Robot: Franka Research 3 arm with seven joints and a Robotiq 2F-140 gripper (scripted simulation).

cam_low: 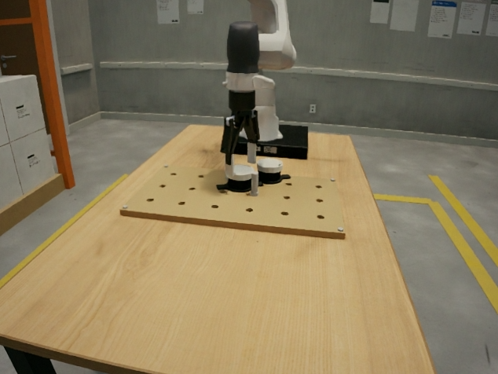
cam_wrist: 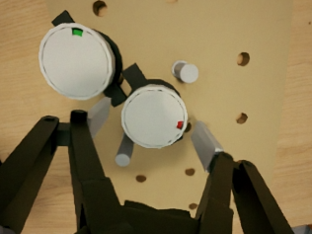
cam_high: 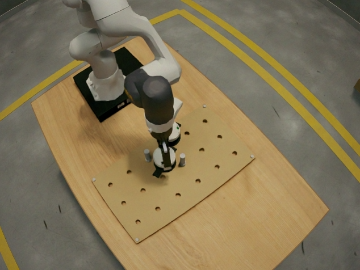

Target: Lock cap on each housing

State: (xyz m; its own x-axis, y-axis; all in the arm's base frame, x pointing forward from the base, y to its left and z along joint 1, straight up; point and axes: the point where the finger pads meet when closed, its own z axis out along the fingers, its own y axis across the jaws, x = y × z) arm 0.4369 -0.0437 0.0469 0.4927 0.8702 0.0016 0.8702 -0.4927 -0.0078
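A white cap with a red mark (cam_high: 158, 158) (cam_low: 243, 173) (cam_wrist: 154, 117) sits on a black housing (cam_low: 239, 185), which stands upright on the pegboard (cam_high: 185, 209) (cam_low: 233, 219) (cam_wrist: 212, 29). A second white cap (cam_high: 175, 134) (cam_low: 269, 164) (cam_wrist: 76, 63), with a green mark, sits on another upright black housing (cam_low: 269, 177) just behind it, nearer the robot's base. My gripper (cam_high: 166, 156) (cam_low: 240, 164) (cam_wrist: 152, 118) is open, pointing down over the red-marked cap. Its fingertips are on opposite sides of that cap, with gaps in the wrist view. Their exact height against the cap is hard to tell.
Two grey pegs stand on either side of the red-marked cap's housing: one peg (cam_high: 147, 155) (cam_wrist: 123, 153) and another peg (cam_high: 182, 159) (cam_low: 254, 184) (cam_wrist: 188, 72). The green-marked cap is close to one finger. The board has several holes. The robot's black base plate (cam_low: 297, 148) is behind.
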